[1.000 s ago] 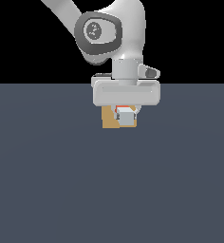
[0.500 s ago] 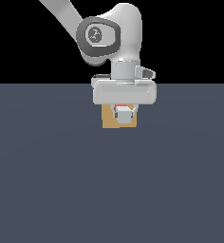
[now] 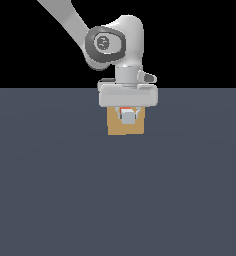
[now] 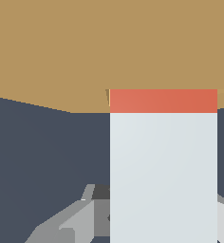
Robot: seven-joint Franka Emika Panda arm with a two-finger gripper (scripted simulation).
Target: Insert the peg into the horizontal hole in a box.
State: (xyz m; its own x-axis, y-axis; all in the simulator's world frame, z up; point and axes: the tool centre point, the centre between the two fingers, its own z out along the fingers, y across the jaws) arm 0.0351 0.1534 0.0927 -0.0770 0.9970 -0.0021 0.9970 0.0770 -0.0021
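While the arm hangs over the grey floor (image 3: 55,190), the gripper (image 3: 128,117) sits low in front of the box (image 3: 113,128), its pale body just at twelve o'clock of the tan face; the fingers are closed narrowly on the peg (image 3: 128,116), whose grey square end faces the exterior camera with a thin red strip showing at its twelve o'clock edge; the peg covers the middle of the box, so the hole cannot be seen from there; in the wrist view the peg (image 4: 163,175) runs as a broad pale bar away from the gripper (image 4: 133,218), its red end (image 4: 163,100) meeting the tan wall of the box (image 4: 61,52); a sliver of dark edge shows just beside the red end; how far the tip has entered cannot be told.
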